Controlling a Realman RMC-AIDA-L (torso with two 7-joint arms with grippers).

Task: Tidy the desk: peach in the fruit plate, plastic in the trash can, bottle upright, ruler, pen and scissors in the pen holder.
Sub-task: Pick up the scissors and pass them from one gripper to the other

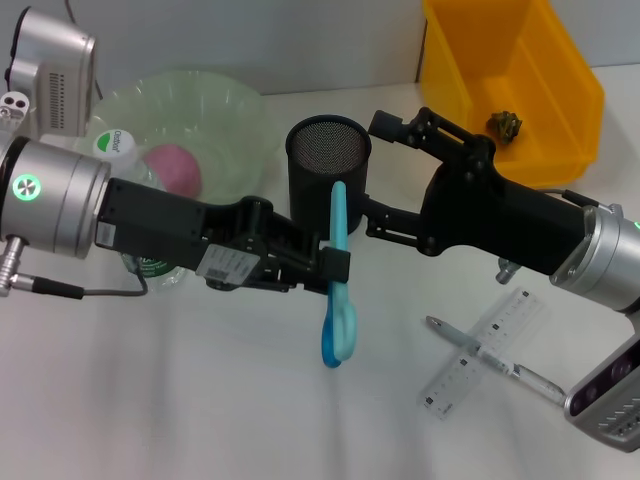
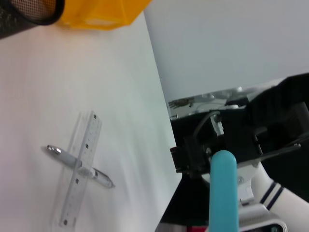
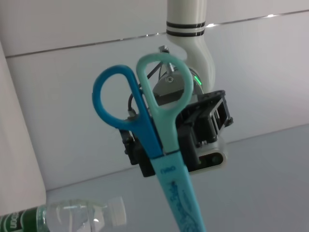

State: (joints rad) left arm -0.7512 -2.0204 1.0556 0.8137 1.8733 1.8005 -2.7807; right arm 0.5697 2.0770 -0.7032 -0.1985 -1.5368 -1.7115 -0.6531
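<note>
My left gripper (image 1: 335, 265) is shut on the blue and teal scissors (image 1: 338, 300). Their blades point up at the front of the black mesh pen holder (image 1: 325, 165) and their handles hang toward me. The right wrist view shows the scissors (image 3: 159, 135) clamped in that left gripper (image 3: 178, 140). My right gripper (image 1: 372, 175) stands open at the holder's right side. The clear ruler (image 1: 485, 350) and the pen (image 1: 495, 362) lie crossed on the table at front right. The peach (image 1: 175, 168) sits in the green fruit plate (image 1: 235, 110). The bottle (image 1: 118, 143) is partly hidden by my left arm.
The yellow trash can (image 1: 560, 90) at back right holds a crumpled piece of plastic (image 1: 505, 124). The grey device (image 1: 55, 70) at back left is my left arm's wrist camera. In the left wrist view the ruler (image 2: 79, 169) and pen (image 2: 79, 164) lie on white table below the can (image 2: 101, 12).
</note>
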